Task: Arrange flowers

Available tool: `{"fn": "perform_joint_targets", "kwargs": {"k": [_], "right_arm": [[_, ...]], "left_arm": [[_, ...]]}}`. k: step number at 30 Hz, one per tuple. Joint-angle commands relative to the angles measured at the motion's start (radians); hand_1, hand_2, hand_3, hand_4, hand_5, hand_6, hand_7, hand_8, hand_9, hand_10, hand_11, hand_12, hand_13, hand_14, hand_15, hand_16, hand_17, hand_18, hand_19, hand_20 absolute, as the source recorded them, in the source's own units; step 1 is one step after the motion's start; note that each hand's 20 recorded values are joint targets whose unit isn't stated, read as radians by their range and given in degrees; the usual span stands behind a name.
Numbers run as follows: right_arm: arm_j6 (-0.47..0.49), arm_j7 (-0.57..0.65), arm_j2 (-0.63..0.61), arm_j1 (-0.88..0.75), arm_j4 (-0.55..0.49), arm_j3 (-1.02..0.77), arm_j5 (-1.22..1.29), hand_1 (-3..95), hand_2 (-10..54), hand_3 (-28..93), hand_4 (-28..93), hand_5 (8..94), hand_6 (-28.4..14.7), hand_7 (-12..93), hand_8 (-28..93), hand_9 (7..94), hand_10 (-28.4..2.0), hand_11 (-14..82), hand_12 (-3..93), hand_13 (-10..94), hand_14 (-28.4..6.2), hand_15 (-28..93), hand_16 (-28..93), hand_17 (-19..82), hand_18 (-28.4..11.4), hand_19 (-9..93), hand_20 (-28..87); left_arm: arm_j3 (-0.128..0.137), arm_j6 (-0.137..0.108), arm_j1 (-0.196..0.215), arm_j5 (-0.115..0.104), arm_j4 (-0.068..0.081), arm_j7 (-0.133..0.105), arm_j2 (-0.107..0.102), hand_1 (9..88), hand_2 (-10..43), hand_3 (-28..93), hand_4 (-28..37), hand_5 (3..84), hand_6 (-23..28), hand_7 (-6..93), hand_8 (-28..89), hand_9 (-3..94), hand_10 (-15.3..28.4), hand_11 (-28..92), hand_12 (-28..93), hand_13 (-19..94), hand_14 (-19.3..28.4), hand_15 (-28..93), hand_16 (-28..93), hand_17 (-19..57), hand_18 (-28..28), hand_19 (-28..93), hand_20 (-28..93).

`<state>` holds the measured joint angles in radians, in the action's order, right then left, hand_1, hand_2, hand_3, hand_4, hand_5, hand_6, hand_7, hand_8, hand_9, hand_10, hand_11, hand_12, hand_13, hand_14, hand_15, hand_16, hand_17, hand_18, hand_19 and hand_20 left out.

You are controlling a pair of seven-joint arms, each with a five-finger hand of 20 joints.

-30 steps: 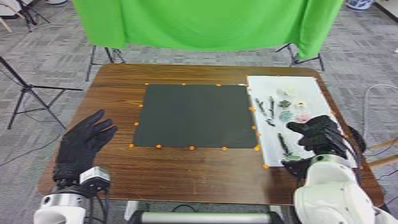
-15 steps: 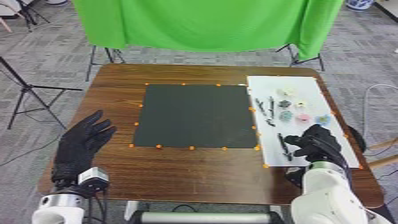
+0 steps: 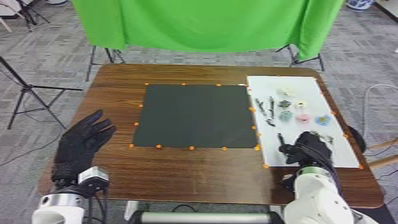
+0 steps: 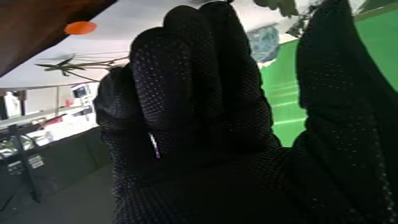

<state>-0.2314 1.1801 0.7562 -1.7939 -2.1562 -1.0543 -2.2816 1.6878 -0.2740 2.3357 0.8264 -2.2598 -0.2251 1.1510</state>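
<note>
In the head view, my right hand (image 3: 306, 148) is over the near part of the white board (image 3: 277, 82), partly covering a dark green stem (image 3: 282, 139). Farther up the board lie a pink flower (image 3: 303, 118), a blue flower (image 3: 322, 120), a pale green one (image 3: 286, 116), a cream one (image 3: 288, 92) and dark stems (image 3: 271, 107). My left hand (image 3: 84, 140) is open beside the dark mat. In the right wrist view, my right hand (image 4: 191, 110) has curled fingers and the thumb apart; a leafy sprig (image 4: 75, 66) lies beyond them.
The dark square mat (image 3: 195, 116), edged with orange dots, lies mid-table beside the white board. A brown wooden table (image 3: 191, 175) carries both. Behind it hangs a green cloth (image 3: 209, 25) between stands, and another tripod (image 3: 31, 90) stands at the left.
My right hand has moved back toward the near end of the white board, uncovering the pink and blue flowers. The left hand has stayed still.
</note>
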Motion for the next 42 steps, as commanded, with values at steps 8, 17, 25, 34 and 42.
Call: {"fn": "perform_joint_targets", "kwargs": {"k": [8,17,25,34,42], "right_arm": [[0.086,0.038,-0.015,0.089,0.064,0.134,-0.093,33.5,-8.5,84,-27,70.4,-7.4,28,-15,67.5,-19.7,50.4,18.3,67,-13.1,77,12,40,-21.8,93,54],[0.166,0.047,0.000,0.087,0.084,0.147,-0.090,33.3,-8.2,84,-26,70.7,-7.5,28,-15,67.7,-19.8,50.0,18.3,67,-13.4,77,12,40,-22.1,93,55],[0.256,0.042,0.011,0.098,0.123,0.203,-0.088,34.1,-8.4,85,-26,71.2,-7.5,28,-15,67.9,-19.9,49.7,18.3,67,-13.4,77,12,40,-22.3,93,55],[0.293,0.025,0.031,0.090,0.148,0.216,-0.063,36.4,-9.5,85,-27,71.1,-7.1,28,-14,68.1,-19.8,49.7,18.3,67,-13.4,77,12,40,-22.6,93,55],[0.296,0.010,0.034,0.105,0.167,0.234,-0.095,49.9,-9.5,77,-28,76.9,-5.2,33,3,76.0,-15.6,42.8,28.1,72,-10.9,77,14,43,-22.8,93,55]], "left_arm": [[-0.003,0.020,-0.001,0.007,0.001,0.010,0.010,24.4,3.7,83,-20.2,42.0,11.2,14.6,-10,39.3,20.2,26,10,29,26.6,49,-9,-6.0,23.3,60,-5],[0.001,0.019,-0.001,0.008,0.000,0.012,0.014,24.5,3.8,83,-20.1,42.0,11.2,14.6,-10,39.3,20.2,27,10,29,26.6,49,-9,-6.1,23.3,60,-5],[0.001,0.024,-0.008,0.010,0.002,0.023,0.018,24.5,3.8,83,-20.1,42.0,11.2,14.6,-10,39.3,20.2,26,10,29,26.6,49,-9,-6.1,23.4,60,-5],[0.002,0.025,-0.004,0.009,0.002,0.017,0.019,24.5,3.8,83,-20.2,42.0,11.2,14.7,-10,39.4,20.2,26,10,29,26.6,49,-9,-6.2,23.3,60,-5],[-0.002,0.021,-0.006,0.007,0.002,0.013,0.014,24.4,3.8,83,-20.2,42.0,11.2,14.7,-10,39.4,20.2,27,10,29,26.6,49,-9,-6.2,23.4,60,-5]]}}
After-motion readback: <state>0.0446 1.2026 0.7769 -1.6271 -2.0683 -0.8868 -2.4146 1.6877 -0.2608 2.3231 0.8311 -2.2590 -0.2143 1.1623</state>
